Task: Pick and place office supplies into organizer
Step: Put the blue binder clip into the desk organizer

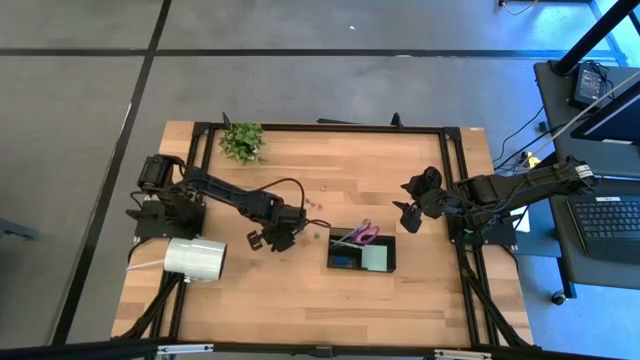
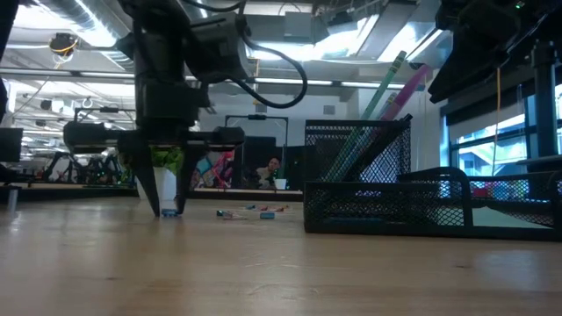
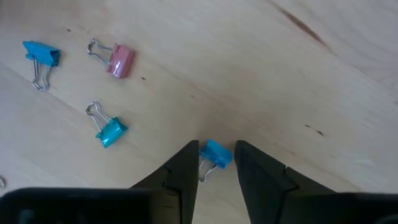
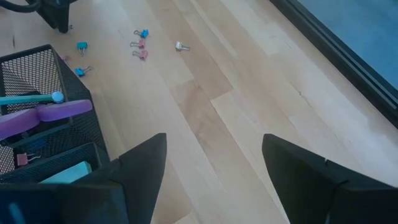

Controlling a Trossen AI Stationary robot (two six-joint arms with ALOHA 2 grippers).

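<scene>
My left gripper (image 3: 216,165) brackets a blue clip (image 3: 216,153), jaws not yet closed; it sits roughly centred between them. Right gripper (image 4: 214,158) waits, open.

floor (image 1: 300,60): grey, crossed by dark seam lines | table (image 1: 300,290): light wood planks, black frame, centre of the high view | side desk (image 1: 600,210): right edge, laptop and cables on it | ceiling (image 2: 307,17): exposed ducts, bright strip lights | windows (image 2: 492,140): right of the low view, daylight | back of room: desks, a seated person (image 2: 275,167)
</scene>
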